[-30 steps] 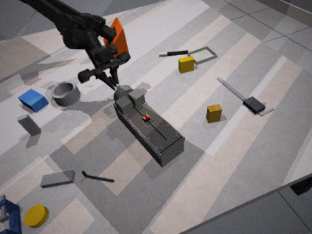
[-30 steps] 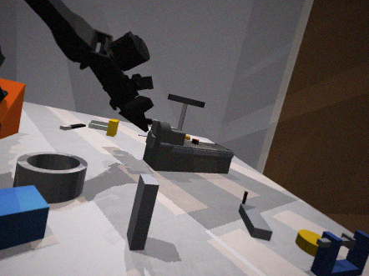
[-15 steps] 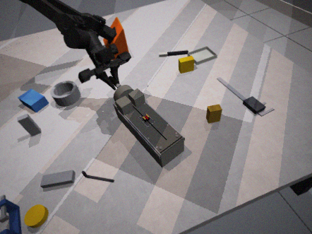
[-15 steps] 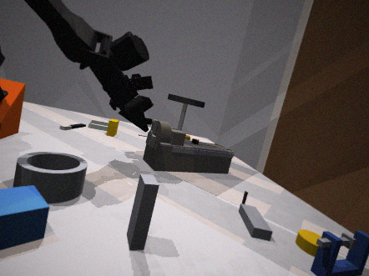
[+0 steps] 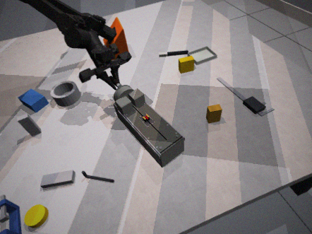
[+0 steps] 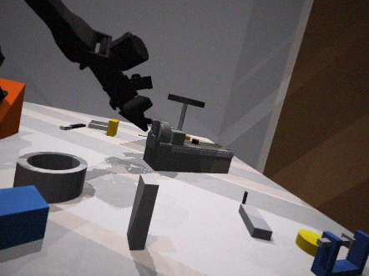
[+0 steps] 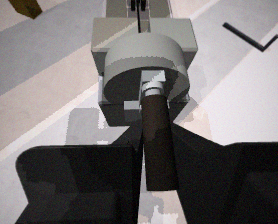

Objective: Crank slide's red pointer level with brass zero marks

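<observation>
The grey machine stands on the table, with a round crank disc at the end near the arm. The dark brown crank handle sticks out from the disc towards the wrist camera. My gripper is shut on the handle, which the fingers hide in the top and exterior views. The red pointer sits in the slot on the machine's top, close beside a brass mark. Whether they are exactly level is too small to tell.
A grey ring and a blue block lie left of the machine. An orange block stands behind the arm. A yellow block and an amber block stand to the right in the top view.
</observation>
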Controlling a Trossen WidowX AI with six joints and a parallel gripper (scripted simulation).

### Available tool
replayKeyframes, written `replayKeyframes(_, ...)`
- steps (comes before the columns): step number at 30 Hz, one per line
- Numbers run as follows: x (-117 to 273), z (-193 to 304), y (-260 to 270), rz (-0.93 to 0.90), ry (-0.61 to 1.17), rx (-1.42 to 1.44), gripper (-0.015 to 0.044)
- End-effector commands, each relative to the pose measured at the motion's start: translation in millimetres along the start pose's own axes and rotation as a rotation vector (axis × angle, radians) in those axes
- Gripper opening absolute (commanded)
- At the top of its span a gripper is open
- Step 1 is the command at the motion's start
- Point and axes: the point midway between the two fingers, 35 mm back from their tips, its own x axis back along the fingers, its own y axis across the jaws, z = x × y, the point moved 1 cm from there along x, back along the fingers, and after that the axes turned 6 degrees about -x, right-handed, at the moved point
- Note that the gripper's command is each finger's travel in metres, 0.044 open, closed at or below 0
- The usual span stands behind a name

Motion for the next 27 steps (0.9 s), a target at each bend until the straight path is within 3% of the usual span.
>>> replayKeyframes(1, 0.3, 1.2, 8.9, -0.025, -0.003, 0.010, 0.0000)
replayKeyframes(27, -0.9, 2.6, 12.2, -0.025, -0.003, 0.010, 0.0000)
